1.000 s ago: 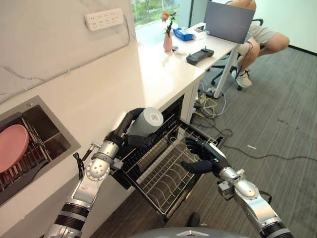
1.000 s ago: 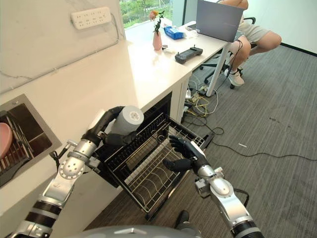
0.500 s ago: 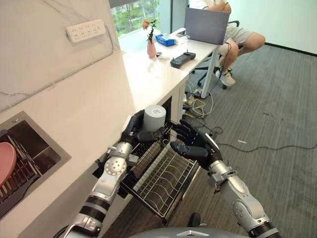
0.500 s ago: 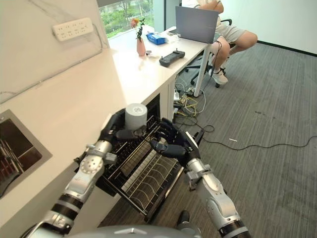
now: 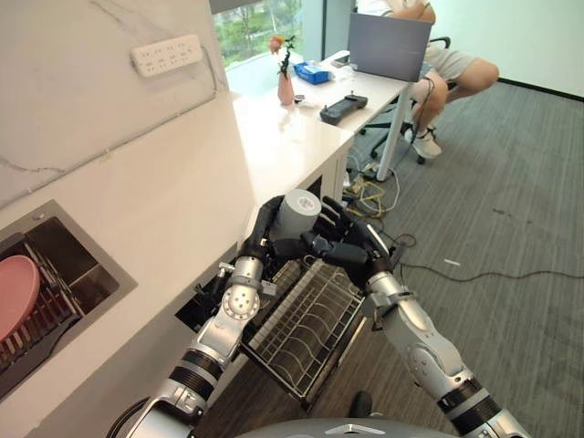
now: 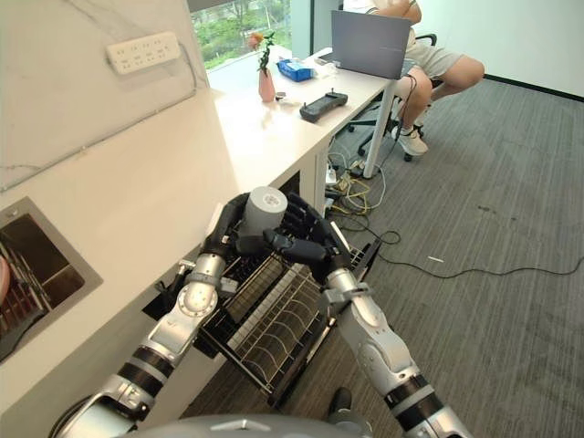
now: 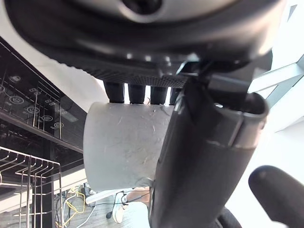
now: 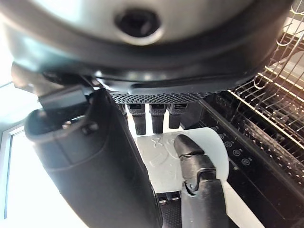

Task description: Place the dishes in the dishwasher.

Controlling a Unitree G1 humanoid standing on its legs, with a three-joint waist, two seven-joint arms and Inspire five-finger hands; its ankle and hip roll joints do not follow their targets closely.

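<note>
Your right hand had closed in on the grey cup — its fingers still spread open beside the cup, opposite the left hand, which stayed wrapped round it above the pulled-out dishwasher rack. A second before, that right hand hung apart over the rack — so this reads as a hand-to-hand transfer, the cup not yet racked.

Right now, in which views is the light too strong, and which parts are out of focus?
Left eye view: daylight washes out the white counter near the window. Left wrist view: the background beyond the grey cup is blown out white; the left robot hand is a blurred dark bulk. Right wrist view: the right robot hand is equally soft, with a bright corner.
</note>
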